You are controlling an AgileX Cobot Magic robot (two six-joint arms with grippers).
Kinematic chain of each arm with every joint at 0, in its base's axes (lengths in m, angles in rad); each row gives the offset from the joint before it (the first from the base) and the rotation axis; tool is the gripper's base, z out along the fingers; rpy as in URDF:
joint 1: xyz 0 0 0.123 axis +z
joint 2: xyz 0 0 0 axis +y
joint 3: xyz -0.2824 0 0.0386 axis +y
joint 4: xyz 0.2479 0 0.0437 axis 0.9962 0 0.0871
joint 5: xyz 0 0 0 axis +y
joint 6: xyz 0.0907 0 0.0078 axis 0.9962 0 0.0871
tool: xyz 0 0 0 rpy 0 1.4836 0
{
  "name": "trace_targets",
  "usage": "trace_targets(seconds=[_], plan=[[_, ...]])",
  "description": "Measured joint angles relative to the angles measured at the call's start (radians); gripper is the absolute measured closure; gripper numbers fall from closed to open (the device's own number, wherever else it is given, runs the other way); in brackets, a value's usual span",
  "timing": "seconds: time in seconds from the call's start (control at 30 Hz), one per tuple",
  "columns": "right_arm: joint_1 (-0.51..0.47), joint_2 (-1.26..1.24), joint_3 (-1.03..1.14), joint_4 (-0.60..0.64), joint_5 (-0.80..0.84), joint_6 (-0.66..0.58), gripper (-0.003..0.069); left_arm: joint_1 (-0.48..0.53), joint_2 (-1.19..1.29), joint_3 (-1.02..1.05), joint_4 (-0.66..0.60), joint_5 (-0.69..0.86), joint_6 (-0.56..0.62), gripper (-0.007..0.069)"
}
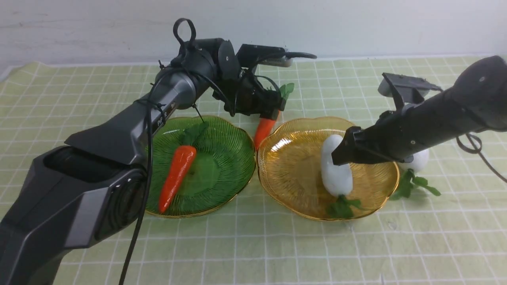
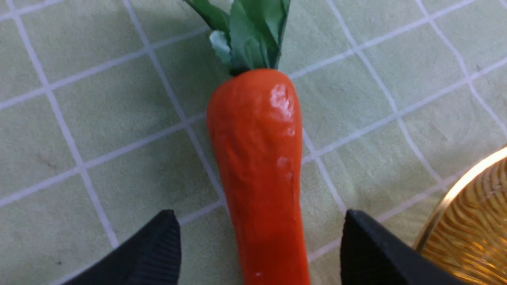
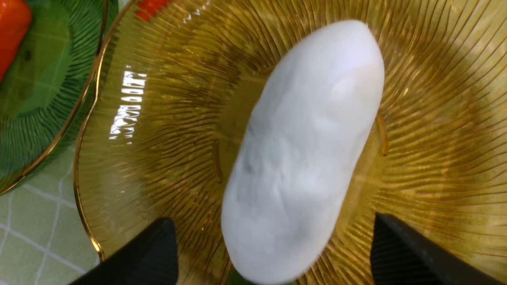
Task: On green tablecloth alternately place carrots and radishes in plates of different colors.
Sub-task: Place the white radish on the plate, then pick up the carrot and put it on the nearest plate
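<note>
On the green tablecloth (image 1: 277, 245) stand a green plate (image 1: 225, 158) and an amber plate (image 1: 293, 166). One carrot (image 1: 176, 174) lies in the green plate. One radish (image 1: 334, 174) lies in the amber plate. The second carrot (image 1: 263, 130) lies on the cloth between the plates' far rims. My left gripper (image 1: 273, 113) is open just above it, one jaw on each side with gaps, as the left wrist view (image 2: 259, 213) shows around that carrot (image 2: 257, 158). My right gripper (image 1: 340, 152) is open over the plated radish (image 3: 305, 150). The second radish (image 1: 420, 160) lies on the cloth right of the amber plate, partly hidden by my right arm.
The two plates almost touch at the middle. The amber plate's gold rim (image 2: 475, 221) is close beside my left gripper's jaw. A white wall runs along the cloth's far edge. Bare cloth lies in front of both plates.
</note>
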Motion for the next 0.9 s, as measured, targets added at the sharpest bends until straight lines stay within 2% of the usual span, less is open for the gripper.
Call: trace_targets(seconds=[0.1,0.23,0.3,0.4,0.43,0.63,0.8,0.9], plan=[[0.000,0.000,0.000,0.000,-0.002,-0.010,0.0017,0.000,0.016,0.000,0.001,-0.001,-0.001,0.0136],[0.000,0.000,0.000,0.001,-0.004,-0.015,0.0016,0.000,0.031,0.000,0.001,-0.001,-0.001,0.0139],[0.000,0.000,0.000,0.001,-0.007,-0.016,0.0018,0.000,0.035,0.000,0.001,-0.001,-0.001,0.0166],[-0.001,0.000,0.000,0.001,-0.022,-0.016,0.0034,0.000,0.038,0.000,0.001,0.002,-0.001,0.0302],[-0.003,0.000,0.000,0.001,-0.024,-0.016,0.0044,0.000,0.038,-0.008,0.001,0.011,-0.001,0.0418],[-0.071,-0.057,0.000,-0.006,-0.020,-0.014,0.0100,-0.002,0.010,-0.100,0.020,0.074,-0.001,0.0409],[-0.220,-0.152,-0.001,-0.013,-0.021,0.043,0.0132,0.005,-0.095,-0.239,0.108,0.289,-0.004,0.0409],[-0.278,-0.143,-0.001,-0.018,-0.027,0.060,0.0132,0.006,-0.150,-0.285,0.162,0.361,-0.005,0.0409]])
